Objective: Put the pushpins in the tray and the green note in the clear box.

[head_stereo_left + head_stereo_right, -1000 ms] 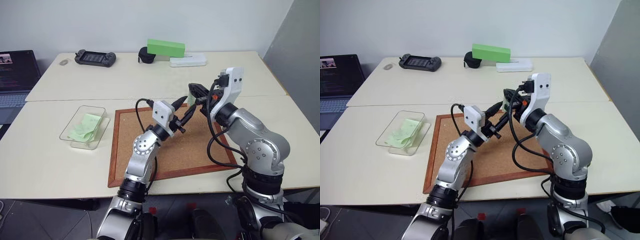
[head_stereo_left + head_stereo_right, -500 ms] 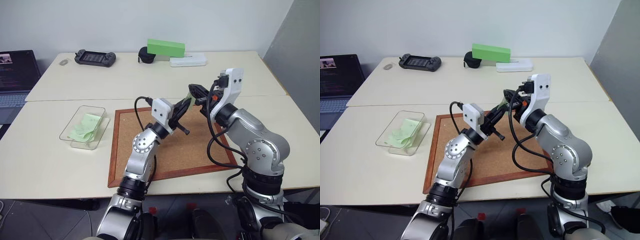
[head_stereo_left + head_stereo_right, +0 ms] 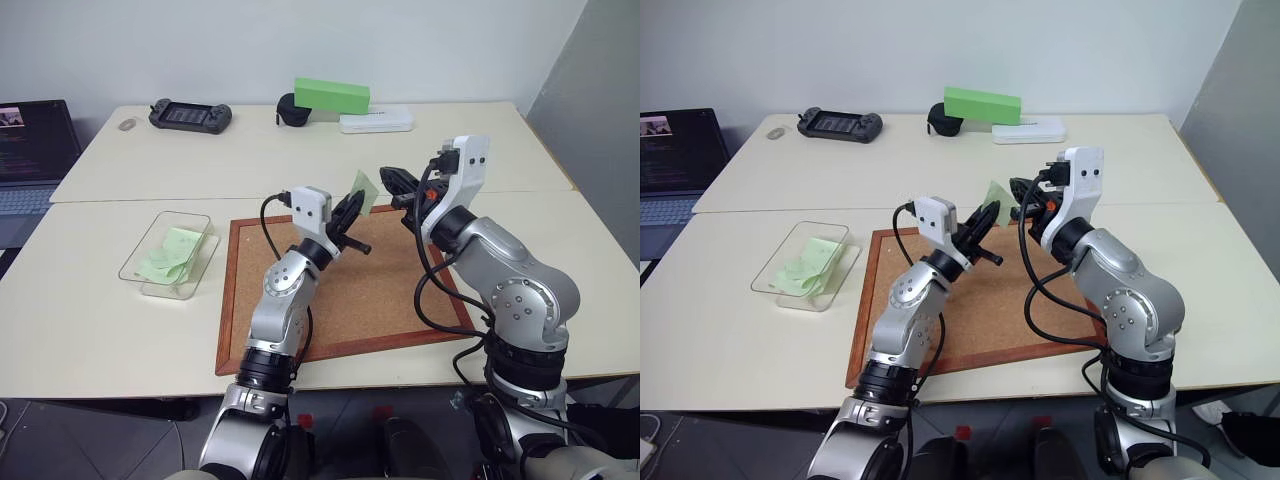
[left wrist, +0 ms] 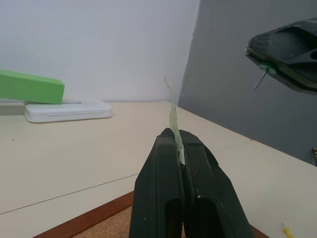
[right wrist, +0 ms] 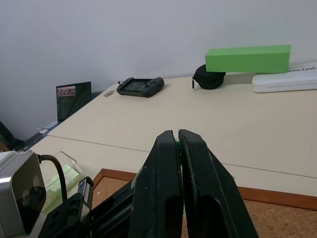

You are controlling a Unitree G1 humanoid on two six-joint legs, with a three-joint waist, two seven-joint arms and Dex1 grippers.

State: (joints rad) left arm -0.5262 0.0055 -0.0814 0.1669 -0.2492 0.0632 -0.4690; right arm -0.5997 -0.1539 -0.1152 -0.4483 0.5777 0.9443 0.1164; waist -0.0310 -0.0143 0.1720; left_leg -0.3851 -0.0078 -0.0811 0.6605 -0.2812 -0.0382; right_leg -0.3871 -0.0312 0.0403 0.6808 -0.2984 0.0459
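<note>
You have the corkboard [image 3: 345,290] lying in front of you on the pale table [image 3: 90,320], and the clear box [image 3: 170,255] sits just off its left edge, already holding pale green notes. At the far side of the table are the bright green block [image 3: 332,96], a white flat case [image 3: 376,121] and a handheld game console [image 3: 190,115]; a laptop [image 3: 35,150] stands at the far left.

Your left gripper [image 3: 352,205] has just changed: a second ago its fingers stood apart around the green note [image 3: 361,190], and now they are pinched tight on it, with the note lifted clear of the board and standing up above the fingertips [image 4: 174,136]. Your right gripper [image 3: 1021,187] has stayed put over the far edge of the board, fingers pressed together on a green-headed pushpin [image 4: 261,75], whose metal point juts out in the left wrist view. A small yellow pushpin [image 4: 285,230] lies on the table in that view.

So the note looks freed from its pin. You likely carry it left to the clear box next. I cannot pick out the tray.
</note>
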